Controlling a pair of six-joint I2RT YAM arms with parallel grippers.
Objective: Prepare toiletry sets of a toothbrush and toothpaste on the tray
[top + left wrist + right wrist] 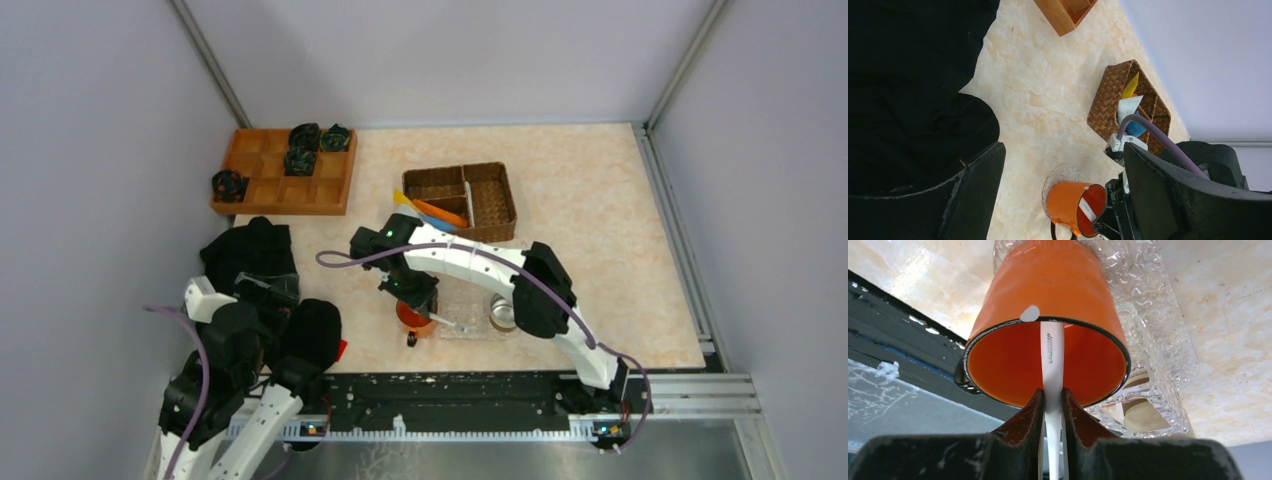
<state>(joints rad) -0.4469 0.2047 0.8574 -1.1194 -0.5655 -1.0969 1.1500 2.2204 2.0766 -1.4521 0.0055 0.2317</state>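
A slim white toothbrush (1053,360), grey lettering printed along its handle, is pinched between the clenched jaws of the right gripper (1052,391). Its shaft reaches across the mouth of an orange mug (1048,285), and its rounded tip shows at the mug's black rim. The mug stands at the left end of the tray (1153,305), a flat sheet of clear, bumpy plastic lying close to the desk's (600,220) near edge, just beyond the dark rail (450,400) that carries the arm bases. A steel cup (502,313) stands on the desk just past the tray's right end. Behind the tray, a brown wicker basket (490,200) holds wedge-shaped tubes, among them a yellow tube (1131,86), an orange tube (443,213) and a blue tube (1137,129). An orange wooden compartment tray (283,208) sits in the far left corner with several dark bundles in its cells. The left gripper (1062,147) hangs at the desk's left side with its jaws released and spread wide, beside a black, cloth-like heap (250,255). A broad stretch of marbled desk runs from the tray and basket to the right wall, and pale walls close the desk on three sides.
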